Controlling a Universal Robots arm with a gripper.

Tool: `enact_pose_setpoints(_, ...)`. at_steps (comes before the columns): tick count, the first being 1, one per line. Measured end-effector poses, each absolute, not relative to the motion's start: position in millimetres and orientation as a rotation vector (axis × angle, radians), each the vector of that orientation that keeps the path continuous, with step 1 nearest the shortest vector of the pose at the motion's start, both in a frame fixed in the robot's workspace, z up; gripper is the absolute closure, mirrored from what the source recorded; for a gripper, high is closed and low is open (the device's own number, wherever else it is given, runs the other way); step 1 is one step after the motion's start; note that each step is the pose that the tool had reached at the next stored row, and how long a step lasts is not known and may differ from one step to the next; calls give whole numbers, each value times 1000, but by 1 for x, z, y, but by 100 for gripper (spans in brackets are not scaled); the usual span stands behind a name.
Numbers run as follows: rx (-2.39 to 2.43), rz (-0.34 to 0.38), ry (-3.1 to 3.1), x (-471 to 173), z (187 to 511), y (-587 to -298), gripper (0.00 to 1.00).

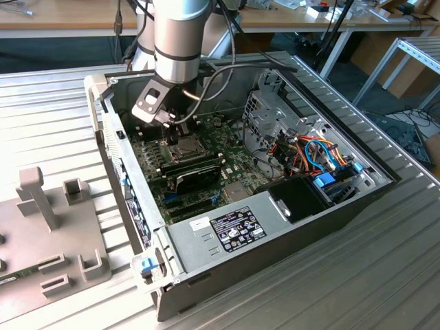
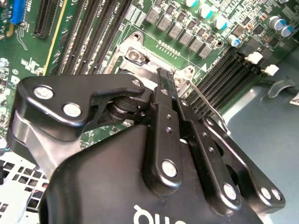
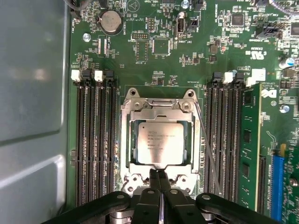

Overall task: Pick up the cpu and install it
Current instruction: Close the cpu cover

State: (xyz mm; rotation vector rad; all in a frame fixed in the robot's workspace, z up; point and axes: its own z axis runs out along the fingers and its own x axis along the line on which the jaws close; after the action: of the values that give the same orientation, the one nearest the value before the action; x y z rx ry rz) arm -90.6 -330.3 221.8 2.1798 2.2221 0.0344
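**Ribbed metal counter, open computer case, cpu lying in its socket**

A ribbed metal counter (image 1: pixel 385 275) carries an open computer case (image 1: pixel 344 206), with wooden benches behind and a grey fixture (image 1: pixel 55 234) off to the exterior view's left. The arm (image 1: pixel 180 34) reaches down into the case, and the hand (image 1: pixel 180 127) hangs low over the motherboard (image 1: pixel 234 161).

In the first wrist view the hand (image 3: pixel 159 175) has its two black fingers pressed together with nothing between them. Just beyond its tips the cpu (image 3: pixel 160 142) lies flat inside the socket frame (image 3: pixel 159 107). Its grey metal top carries several lines of fine print. A thin wire lever (image 3: pixel 205 144) runs along one side of the frame. Black memory slots (image 3: pixel 96 144) flank the socket on both sides of the hand, and a green memory module (image 3: pixel 247 154) fills one of them. Farther ahead sits a coin cell battery (image 3: pixel 111 21).

In the second wrist view the hand (image 2: pixel 161 77) covers the cpu, so only one end of the frame shows. The exterior view alone shows the power supply (image 1: pixel 206 240) and its black-and-white label (image 1: pixel 237 230), whose print is too small to make out.
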Motion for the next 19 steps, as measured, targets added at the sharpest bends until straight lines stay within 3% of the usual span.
enact_pose_setpoints(19, 2175, 44, 2217, -81, 236, -330, 89)
